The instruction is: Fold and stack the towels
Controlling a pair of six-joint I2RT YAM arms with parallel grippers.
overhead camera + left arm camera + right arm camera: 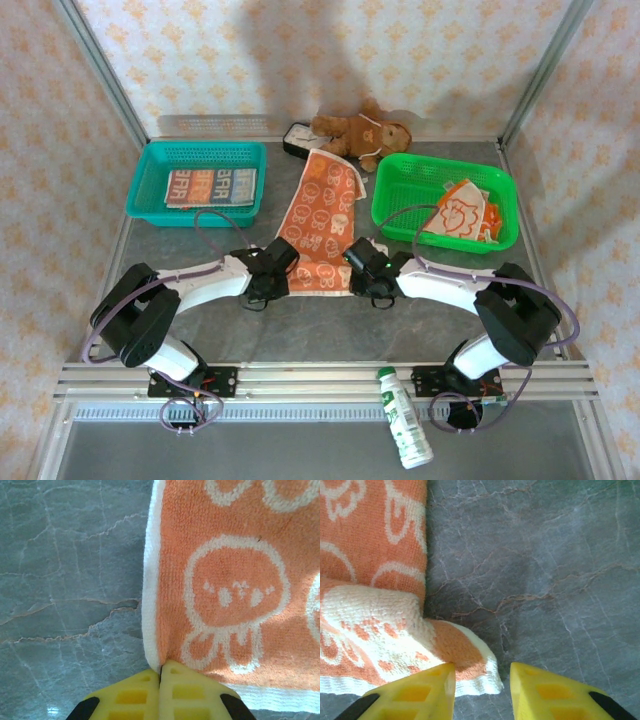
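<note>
Work on the grey table looks barely begun. One bear-print orange towel lies flat between the arms, its long axis running from the near edge toward the teddy bear, with the far end leaning slightly right. A striped towel sits folded in the teal basket; crumpled ones wait in the green basket. The left gripper is clamped on the near-left corner. The right gripper straddles the curled near-right corner, jaws apart.

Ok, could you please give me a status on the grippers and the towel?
Left gripper shut on near corner of orange bear-print towel. Right gripper open, other near corner curled beside its finger. Teddy bear at towel's far end.
</note>
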